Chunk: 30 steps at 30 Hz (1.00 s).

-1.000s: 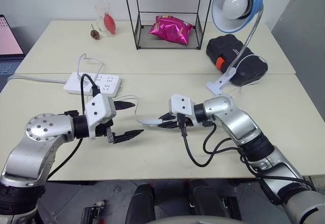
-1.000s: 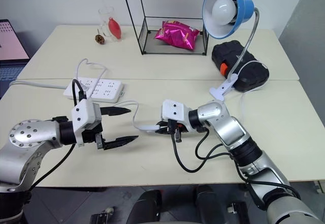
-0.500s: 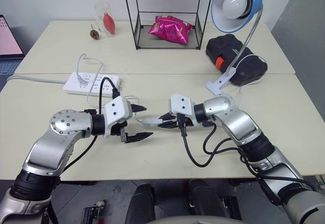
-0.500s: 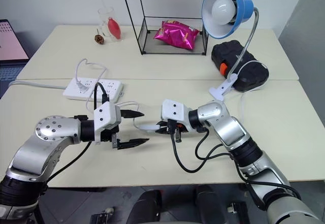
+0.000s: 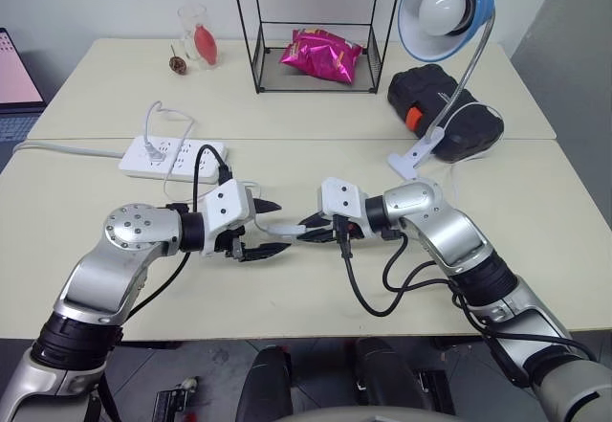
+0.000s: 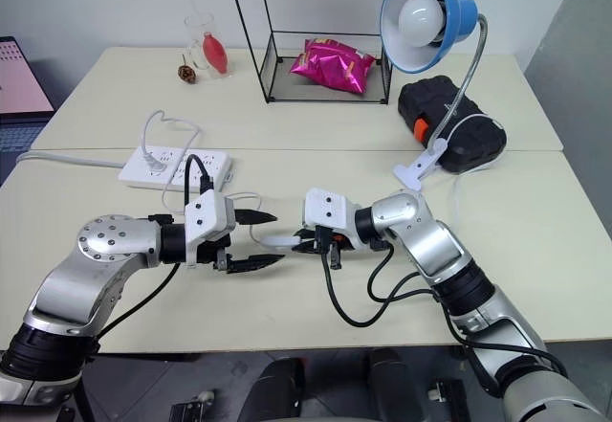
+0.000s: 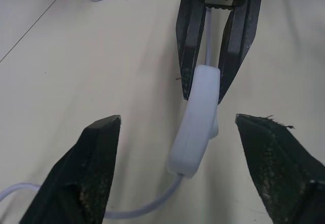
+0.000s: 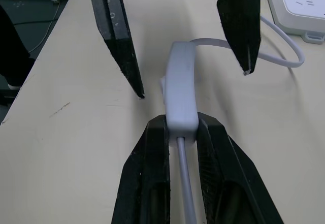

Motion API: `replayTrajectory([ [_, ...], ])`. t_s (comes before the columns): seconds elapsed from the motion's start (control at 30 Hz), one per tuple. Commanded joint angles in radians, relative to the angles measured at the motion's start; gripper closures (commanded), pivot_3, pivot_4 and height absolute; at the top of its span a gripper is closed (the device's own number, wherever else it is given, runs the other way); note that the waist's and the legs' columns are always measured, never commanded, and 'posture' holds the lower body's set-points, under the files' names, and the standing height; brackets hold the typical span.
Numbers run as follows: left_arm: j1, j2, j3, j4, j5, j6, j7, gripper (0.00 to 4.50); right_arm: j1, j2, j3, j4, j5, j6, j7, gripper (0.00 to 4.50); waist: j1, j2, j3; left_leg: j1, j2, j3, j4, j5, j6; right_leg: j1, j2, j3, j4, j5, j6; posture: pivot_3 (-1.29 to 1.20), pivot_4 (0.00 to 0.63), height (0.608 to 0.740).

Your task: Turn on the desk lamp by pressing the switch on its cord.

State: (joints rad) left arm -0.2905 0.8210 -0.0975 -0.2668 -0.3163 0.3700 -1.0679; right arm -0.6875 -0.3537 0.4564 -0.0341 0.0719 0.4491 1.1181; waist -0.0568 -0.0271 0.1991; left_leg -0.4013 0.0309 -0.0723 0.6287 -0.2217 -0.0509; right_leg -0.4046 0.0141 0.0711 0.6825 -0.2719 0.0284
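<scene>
The switch (image 7: pixel 195 120), a small white block, is held just above the table at its middle, and my right gripper (image 8: pixel 181 124) is shut on one end of it. My left gripper (image 5: pixel 279 231) is open, one finger on each side of the switch's free end, with a gap on both sides. The thin white cord (image 7: pixel 147 210) runs from the switch across the table towards the left. At the back right is the desk lamp (image 5: pixel 448 3), with its blue shade and white bulb raised on the gooseneck above its white clip base (image 5: pixel 413 159).
A white power strip (image 5: pixel 172 157) lies at the left behind my left arm. A black case (image 5: pixel 445 111) sits behind the lamp's clip. At the back are a wire frame (image 5: pixel 316 30) with a pink bag (image 5: pixel 320 55) in it and a glass (image 5: pixel 196 34).
My left gripper has moved right until its fingers flank the switch, and the fingers have narrowed a little. The right gripper and the switch have stayed put.
</scene>
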Motion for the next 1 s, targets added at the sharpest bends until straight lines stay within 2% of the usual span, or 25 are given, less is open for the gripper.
replayTrajectory([
  [0.03,-0.024,-0.002,-0.007,0.005,0.02,-0.033,-0.011,1.8,-0.008,0.001,0.0,-0.044,0.015,-0.002,0.002,4.12,0.0,0.0,0.0,0.0,0.0,0.0,0.0,0.0,0.0,0.0,0.0,0.0,0.0,0.0,0.0,0.0,0.15,0.74],
  [0.3,-0.037,-0.004,-0.022,0.054,0.071,-0.092,-0.014,3.42,-0.007,0.002,0.001,-0.049,0.018,0.0,0.001,4.12,0.0,0.0,0.0,0.0,0.0,0.0,0.0,0.0,0.0,0.0,0.0,0.0,0.0,0.0,0.0,0.0,0.15,0.74],
  [0.4,-0.042,-0.009,-0.022,0.068,0.079,-0.107,-0.016,3.76,-0.008,0.001,0.001,-0.05,0.02,0.0,0.003,4.12,0.0,0.0,0.0,0.0,0.0,0.0,0.0,0.0,0.0,0.0,0.0,0.0,0.0,0.0,0.0,0.0,0.15,0.74],
  [1.0,-0.045,-0.036,-0.008,0.075,0.071,-0.144,-0.032,3.82,-0.015,0.011,0.001,-0.037,0.027,-0.008,0.017,4.12,0.0,0.0,0.0,0.0,0.0,0.0,0.0,0.0,0.0,0.0,0.0,0.0,0.0,0.0,0.0,0.0,0.15,0.74],
])
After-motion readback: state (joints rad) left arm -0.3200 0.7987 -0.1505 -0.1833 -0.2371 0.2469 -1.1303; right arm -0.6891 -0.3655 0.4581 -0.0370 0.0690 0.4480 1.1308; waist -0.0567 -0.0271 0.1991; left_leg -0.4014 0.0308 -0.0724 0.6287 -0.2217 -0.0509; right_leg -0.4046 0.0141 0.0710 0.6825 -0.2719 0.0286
